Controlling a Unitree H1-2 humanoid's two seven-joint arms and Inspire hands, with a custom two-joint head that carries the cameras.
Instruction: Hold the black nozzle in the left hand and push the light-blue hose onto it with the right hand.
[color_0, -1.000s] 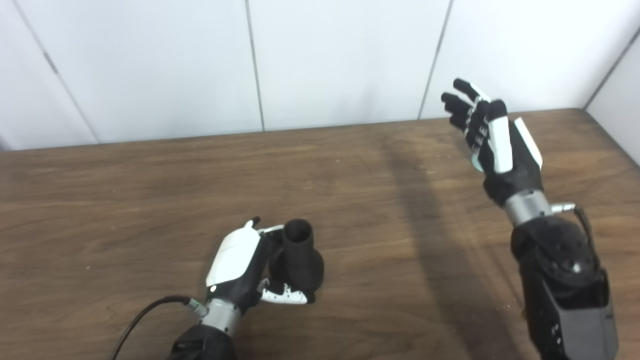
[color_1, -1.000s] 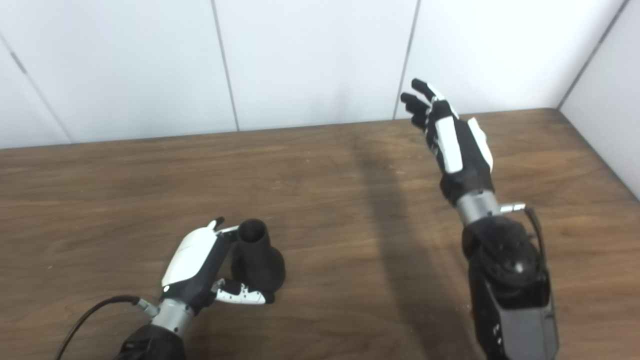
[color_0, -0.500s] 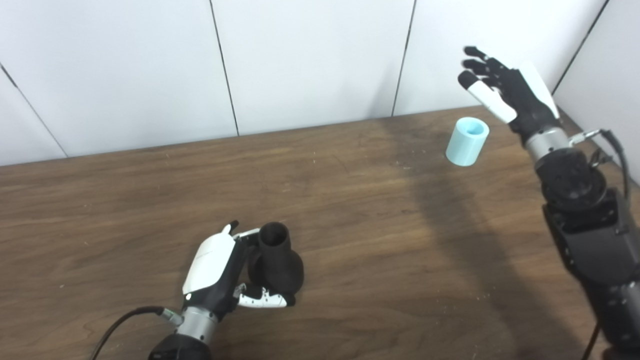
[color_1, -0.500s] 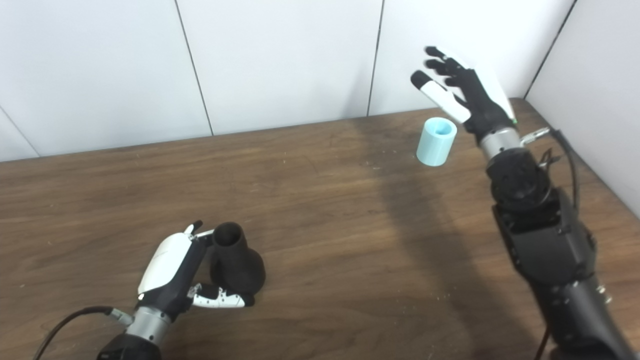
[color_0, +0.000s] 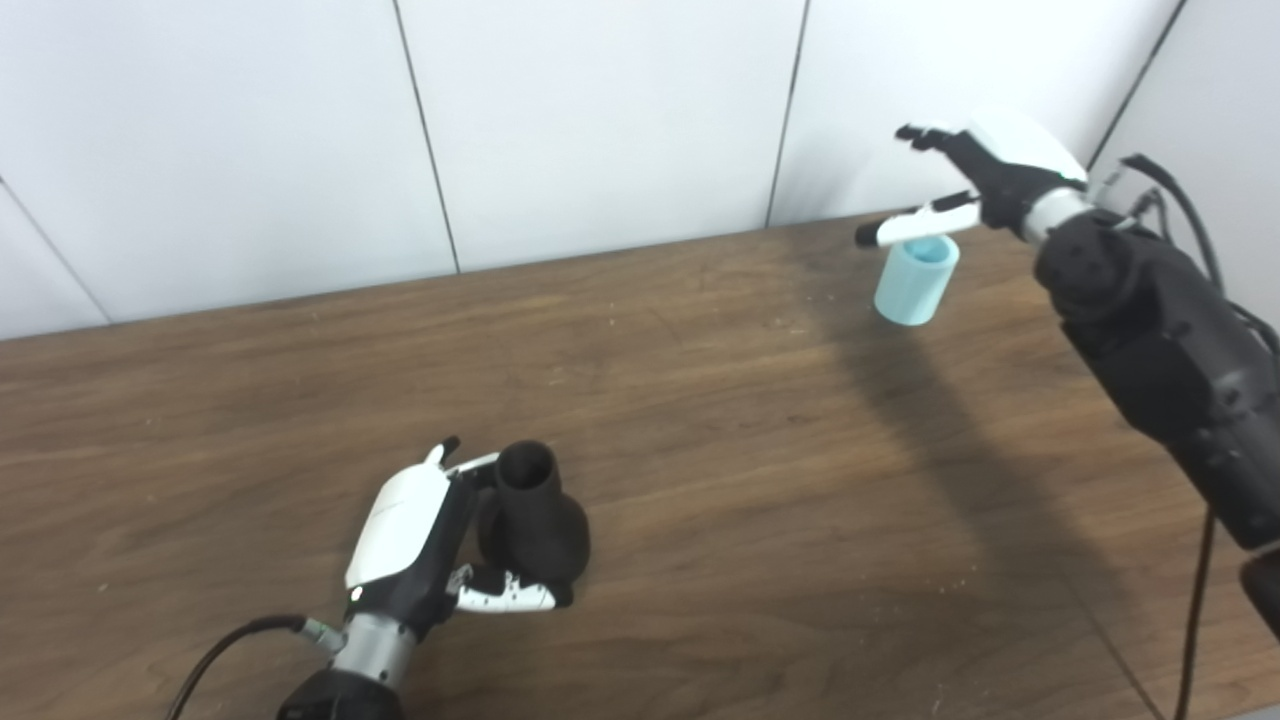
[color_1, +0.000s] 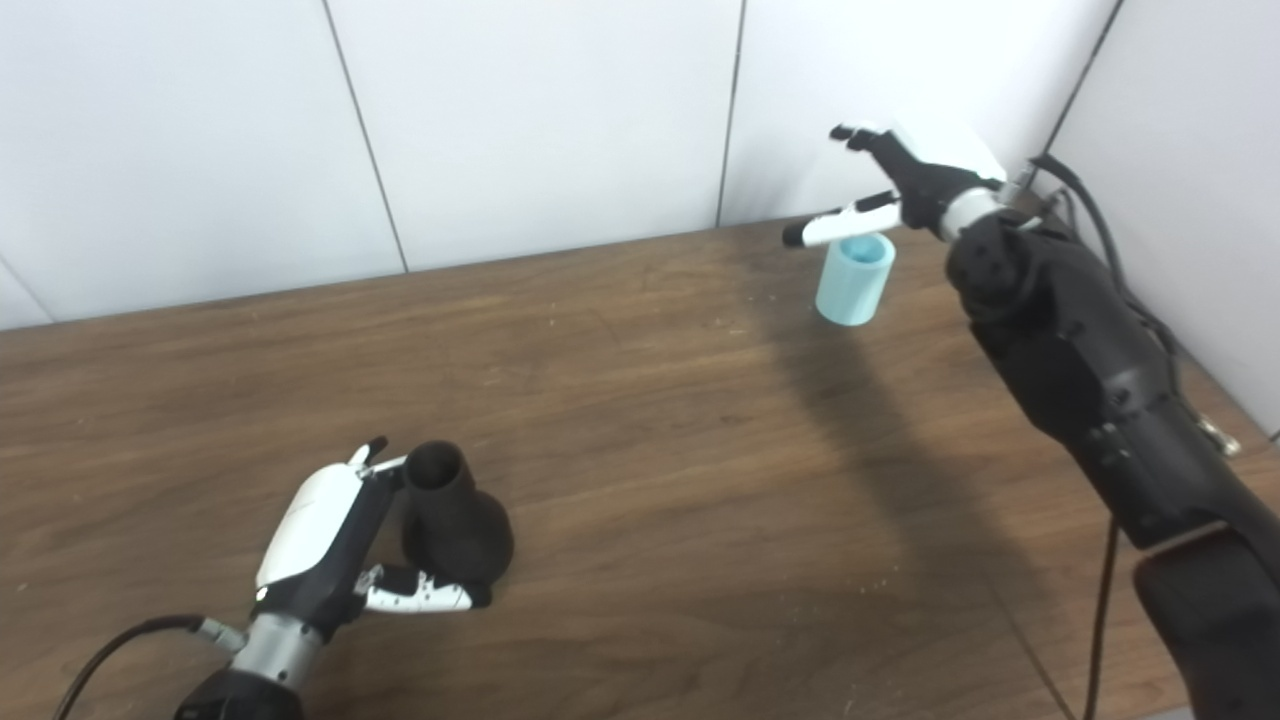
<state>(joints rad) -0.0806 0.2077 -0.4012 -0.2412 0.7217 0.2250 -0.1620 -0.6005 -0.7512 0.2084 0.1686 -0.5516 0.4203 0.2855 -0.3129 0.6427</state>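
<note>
The black nozzle stands upright on the wooden table, narrow open end up. My left hand is wrapped around its wide base, thumb across the front, fingers behind. The light-blue hose piece, a short open cylinder, stands upright at the far right of the table; it also shows in the right eye view. My right hand hovers over it, open, with the thumb stretched out just above the hose's rim and the fingers spread higher up. I see no contact between that hand and the hose.
The wooden table meets white wall panels at the back and a side wall at the right, close behind the hose. My right forearm crosses the table's right side.
The camera has panned right. My right hand has swung forward and down over the hose, turning palm down. My left hand keeps the nozzle in place.
</note>
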